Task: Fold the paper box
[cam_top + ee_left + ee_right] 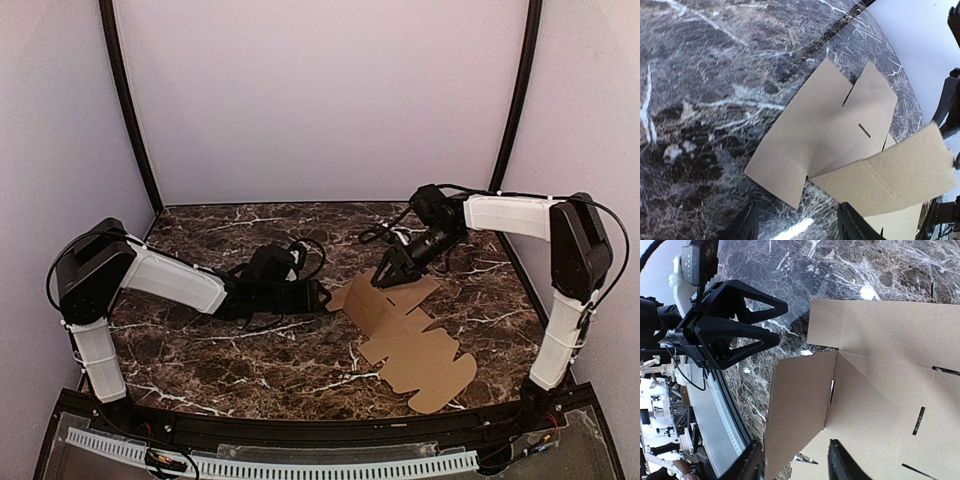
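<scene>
Currently your paper box (pixel 410 340) lies as a flat brown sheet on the counter (pixel 220 350), right of centre and in front of the right arm. Its long axis runs diagonally, from the far-left end by the claws to the near-right end with the rounded tabs. A flap (pixel 890 175) at the far end tilts up off the marble. Your left claw (pixel 322 296) is spread and holds nothing, its tips just beside the sheet's left edge. Your right claw (pixel 384 276) is spread too, with the raised flap's edge in its gap; whether they touch, you cannot tell.
</scene>
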